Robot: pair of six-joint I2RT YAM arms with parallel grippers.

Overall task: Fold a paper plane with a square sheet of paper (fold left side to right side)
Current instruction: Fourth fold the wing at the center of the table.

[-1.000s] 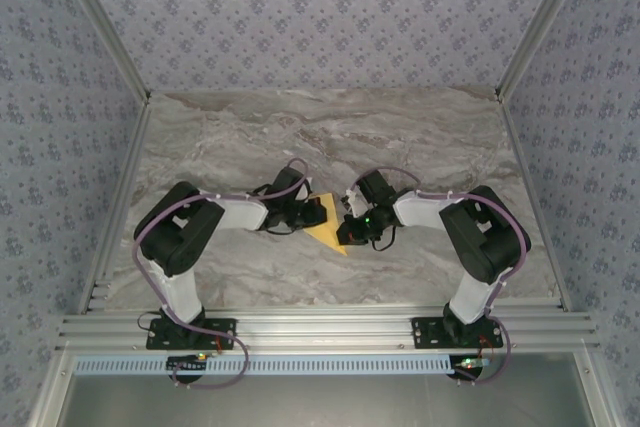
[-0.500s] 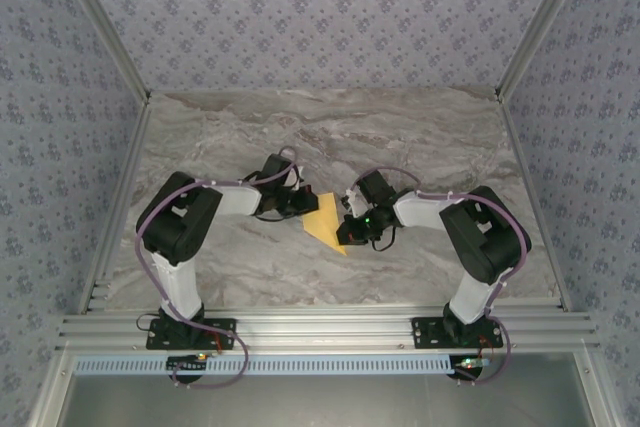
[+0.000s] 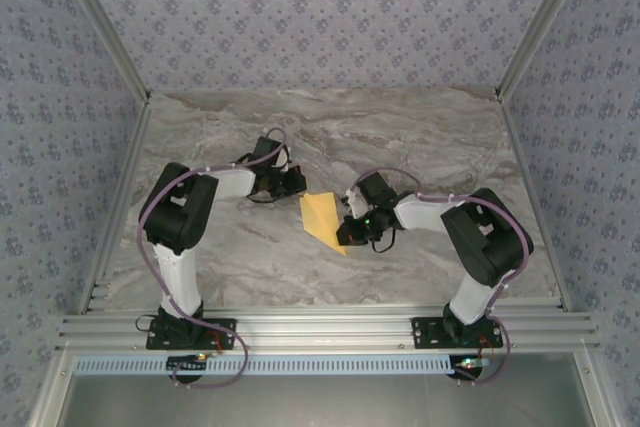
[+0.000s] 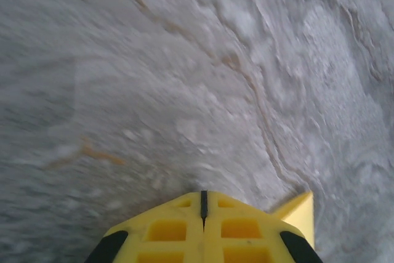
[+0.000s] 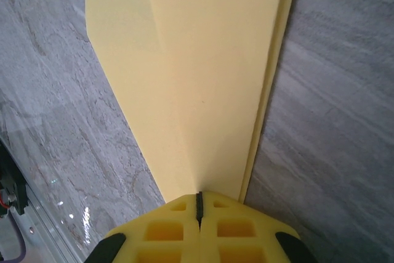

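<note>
Paper, folded to a pointed shape, lies mid worktop between both arms. We note right pincer pressed together at its narrow end, left pincer likewise pressed together, just beside it.

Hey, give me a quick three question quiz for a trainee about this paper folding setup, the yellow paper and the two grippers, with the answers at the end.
1. True or false: the left gripper and the right gripper both have open jaws.
2. The narrow point of the folded mustard-yellow paper sheet aims toward: A the far wall, B the near edge of the grey marble-patterned table, C the left wall.
3. Fill in: the ___ gripper's tips meet the paper, while the other is over bare table.
Key: 1 false, both are shut; 2 B; 3 right.
</note>
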